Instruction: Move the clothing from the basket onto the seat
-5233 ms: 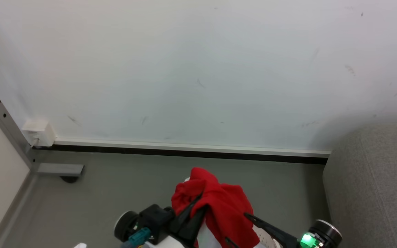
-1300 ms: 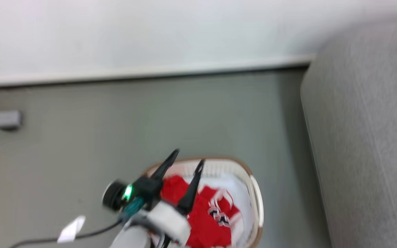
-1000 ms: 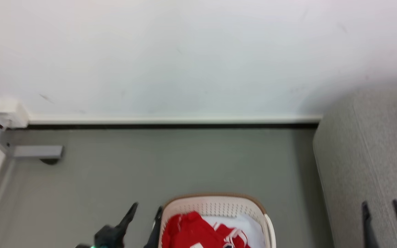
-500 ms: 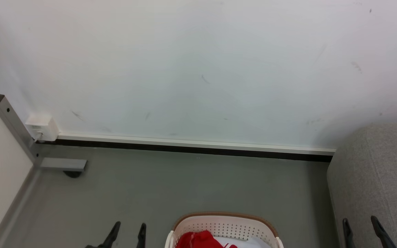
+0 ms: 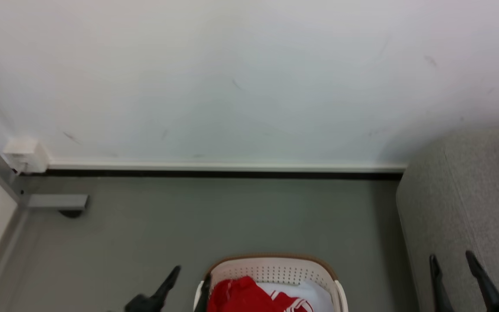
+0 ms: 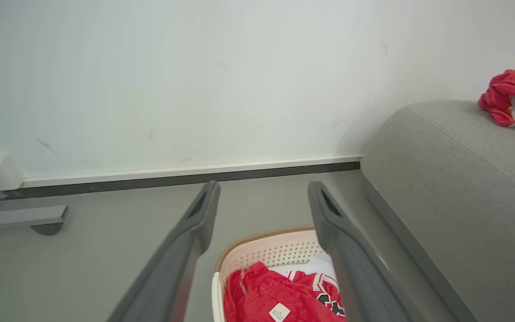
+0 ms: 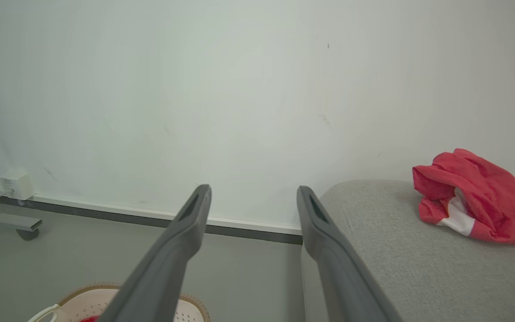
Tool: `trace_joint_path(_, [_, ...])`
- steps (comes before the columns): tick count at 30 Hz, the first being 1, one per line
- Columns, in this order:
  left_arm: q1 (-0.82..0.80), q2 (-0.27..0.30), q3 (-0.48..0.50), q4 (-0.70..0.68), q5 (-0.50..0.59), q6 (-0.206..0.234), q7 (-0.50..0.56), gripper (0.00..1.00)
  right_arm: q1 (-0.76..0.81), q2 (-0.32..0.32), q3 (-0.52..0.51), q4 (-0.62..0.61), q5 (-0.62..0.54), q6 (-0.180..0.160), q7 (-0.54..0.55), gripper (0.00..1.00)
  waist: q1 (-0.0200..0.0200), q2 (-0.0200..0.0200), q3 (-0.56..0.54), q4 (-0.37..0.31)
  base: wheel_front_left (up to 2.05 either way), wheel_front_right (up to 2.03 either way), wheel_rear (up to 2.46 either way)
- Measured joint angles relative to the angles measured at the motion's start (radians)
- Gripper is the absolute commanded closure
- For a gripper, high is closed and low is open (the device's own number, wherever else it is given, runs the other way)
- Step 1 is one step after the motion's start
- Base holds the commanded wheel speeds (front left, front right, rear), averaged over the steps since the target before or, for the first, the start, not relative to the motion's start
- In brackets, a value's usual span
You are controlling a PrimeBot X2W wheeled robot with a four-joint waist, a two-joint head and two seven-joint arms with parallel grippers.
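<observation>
**Head view.** The basket [image 5: 271, 265] stands on the grey floor [image 5: 189, 225] at 6 o'clock, its near half cut off by the frame edge. Red clothing [image 5: 236, 297] lies inside it, over something white. The left gripper [image 5: 191, 274] is at 7 o'clock, just beside the basket's rim. The right gripper [image 5: 451, 256] is at 5 o'clock, seen against the seat [image 5: 461, 203]. Both have their fingers spread apart with nothing between them.

**Right wrist view.** A crumpled red garment with a white stripe [image 7: 472, 197] rests on the seat at 3 o'clock.

**Left wrist view.** The jersey [image 6: 311, 286] lies in the basket, its black lettering partly hidden behind one finger [image 6: 351, 268].
</observation>
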Motion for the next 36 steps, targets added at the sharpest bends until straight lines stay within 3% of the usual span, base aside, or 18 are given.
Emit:
trace_joint_path(5, [-0.154,-0.012,-0.096,0.085,0.055,-0.045,0.031,0.0,-0.088,0.0,-0.007,-0.04,-0.003,0.0,0.0,0.0,0.0002,0.0,0.09,-0.03,0.0,0.0,0.0])
trace_joint_path(16, [-0.496,-0.054,-0.271,0.404,0.095,-0.088,0.282,0.0,-0.269,-0.001,-0.023,-0.114,-0.022,0.0,0.0,0.0,0.0004,0.0,0.368,-0.122,0.0,0.0,0.0])
trace_joint_path(25, [-0.675,-0.064,-0.309,0.645,0.072,-0.091,0.346,0.0,-0.363,-0.001,-0.035,-0.172,-0.022,0.0,0.0,0.0,0.0004,0.0,0.599,-0.218,0.0,0.0,0.0])
trace_joint_path(36, [-0.841,-0.065,-0.301,0.824,0.024,-0.068,0.35,0.0,-0.419,-0.001,-0.026,-0.261,-0.005,0.0,0.0,0.0,0.0003,0.0,0.835,-0.293,0.0,0.0,0.0])
